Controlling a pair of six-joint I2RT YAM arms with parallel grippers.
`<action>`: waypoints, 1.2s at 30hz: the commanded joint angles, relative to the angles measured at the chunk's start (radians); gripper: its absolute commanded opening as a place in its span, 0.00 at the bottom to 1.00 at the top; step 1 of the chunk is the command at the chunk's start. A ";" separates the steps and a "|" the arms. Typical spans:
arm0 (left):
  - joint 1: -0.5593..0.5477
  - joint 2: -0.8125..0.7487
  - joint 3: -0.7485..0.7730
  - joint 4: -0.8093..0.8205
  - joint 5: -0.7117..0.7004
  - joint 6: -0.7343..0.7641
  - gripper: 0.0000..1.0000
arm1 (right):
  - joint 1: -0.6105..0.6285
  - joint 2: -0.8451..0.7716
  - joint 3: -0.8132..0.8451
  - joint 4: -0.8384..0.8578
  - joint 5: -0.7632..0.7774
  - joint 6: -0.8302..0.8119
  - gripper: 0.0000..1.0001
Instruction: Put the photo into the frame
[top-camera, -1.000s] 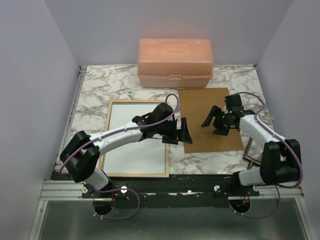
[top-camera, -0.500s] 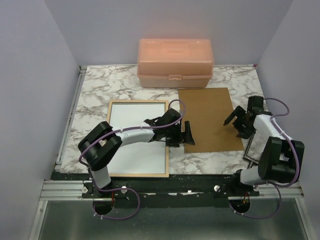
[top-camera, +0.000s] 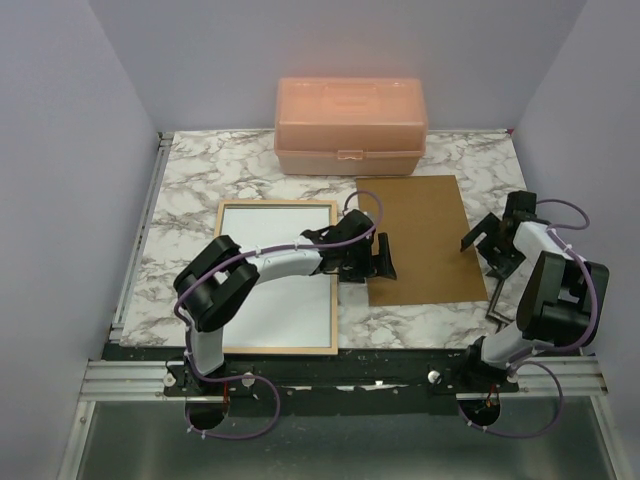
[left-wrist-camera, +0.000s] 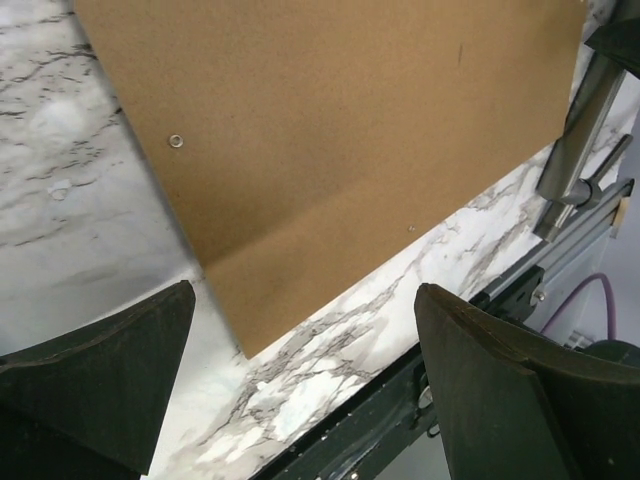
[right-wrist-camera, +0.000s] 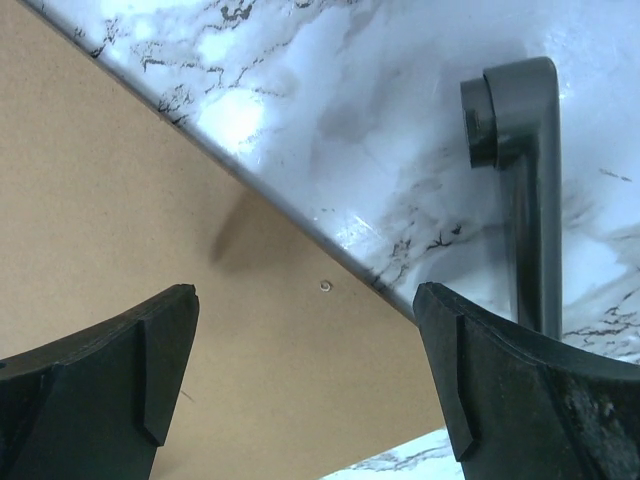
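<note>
Apparently the main step is done: the frame (top-camera: 270, 350) lies flat on the left half of the table (top-camera: 200, 180), wood-coloured rim up, and a plain white sheet fills it edge to edge. I take that sheet to be the photo (top-camera: 262, 312), face down with its white back showing. What looks to be left is closing it up. The brown board (top-camera: 420, 230) lies apart from the frame, just to its right, and would have to go over the photo.

Neither tool holds anything. The left tool (top-camera: 380, 258) sits at the board's near left corner with its jaws spread wide. The right tool (top-camera: 487, 240) is at the board's right edge, also wide open and empty.

Only the overhead view shows the frame, the photo and the pink box (top-camera: 350, 125) at the back of the table; neither wrist camera sees them. The left wrist view places the board's corner (left-wrist-camera: 330, 130) between the left tool's (left-wrist-camera: 305, 290) fingers and shows a small ring-shaped mark on the board that is lost from above. The right wrist view shows the board's edge (right-wrist-camera: 120, 240) running slantwise between the right tool's (right-wrist-camera: 305, 295) fingers, with a grey metal bar (right-wrist-camera: 520, 200) on the marble beside it. Whether either tool touches the board, I cannot tell.
</note>
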 joint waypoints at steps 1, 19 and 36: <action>0.013 0.013 0.030 -0.047 -0.072 0.025 0.94 | -0.008 0.045 0.017 0.043 0.003 -0.010 1.00; 0.028 0.134 0.087 -0.028 0.015 0.040 0.95 | -0.007 0.062 -0.133 0.104 -0.334 -0.018 0.99; 0.019 -0.091 0.039 -0.025 0.099 0.064 0.94 | -0.008 -0.107 -0.286 0.111 -0.526 0.033 1.00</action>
